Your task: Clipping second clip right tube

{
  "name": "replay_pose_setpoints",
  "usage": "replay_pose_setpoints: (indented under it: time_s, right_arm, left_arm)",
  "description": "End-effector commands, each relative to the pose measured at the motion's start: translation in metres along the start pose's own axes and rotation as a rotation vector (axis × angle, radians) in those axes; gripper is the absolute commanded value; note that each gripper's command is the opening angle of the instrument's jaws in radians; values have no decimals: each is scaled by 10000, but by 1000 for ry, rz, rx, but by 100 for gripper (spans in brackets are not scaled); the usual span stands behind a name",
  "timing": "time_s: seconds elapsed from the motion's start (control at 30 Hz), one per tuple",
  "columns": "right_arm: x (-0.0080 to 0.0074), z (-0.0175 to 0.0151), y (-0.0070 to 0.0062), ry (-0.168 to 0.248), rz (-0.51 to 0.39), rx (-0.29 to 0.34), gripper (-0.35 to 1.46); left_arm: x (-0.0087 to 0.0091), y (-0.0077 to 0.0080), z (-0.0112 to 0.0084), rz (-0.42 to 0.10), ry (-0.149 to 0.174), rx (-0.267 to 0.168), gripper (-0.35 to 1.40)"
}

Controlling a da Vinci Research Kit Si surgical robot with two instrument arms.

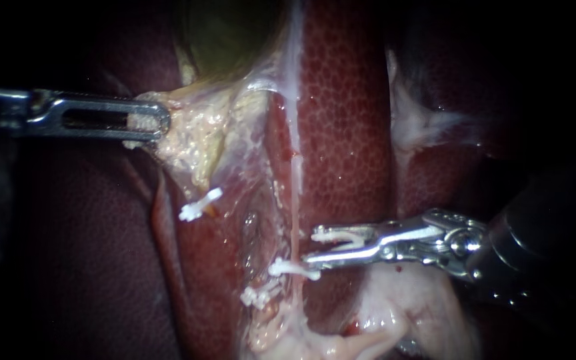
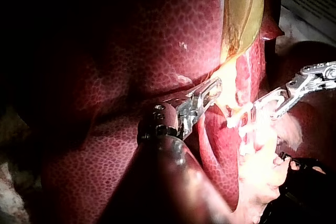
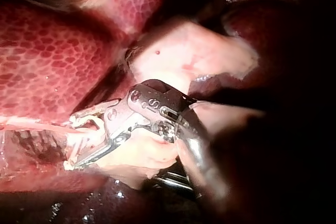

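On my endoscope feed the light comes from the camera's own side and pools in the middle. The mottled dark-red liver (image 1: 341, 133) and the pale yellowish fatty tissue (image 1: 195, 133) are bright with wet glints, while the edges sink to near black. The steel of my left instrument (image 1: 158, 123) and my right instrument (image 1: 313, 245) throws hard glare. The left wrist view is dim apart from a burnt-out white patch between the two instruments. The right wrist view is well lit on the liver and deep in shadow around the shaft.
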Motion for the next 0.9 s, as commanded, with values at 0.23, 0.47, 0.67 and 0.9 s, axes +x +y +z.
replay_pose_setpoints:
  time_s: [0.23,0.47,0.67,0.9]
  right_arm:
    - [-4,16,10,5,0,-7,53]
    - [-9,28,21,8,-6,-13,53]
    - [-13,42,26,8,-4,-13,53]
    - [-14,57,27,2,11,-7,52]
  left_arm:
    - [0,0,0,0,0,-1,-35]
    - [0,0,0,0,0,-1,-35]
    - [0,0,1,0,0,-1,-35]
    - [1,0,1,0,0,-1,-35]
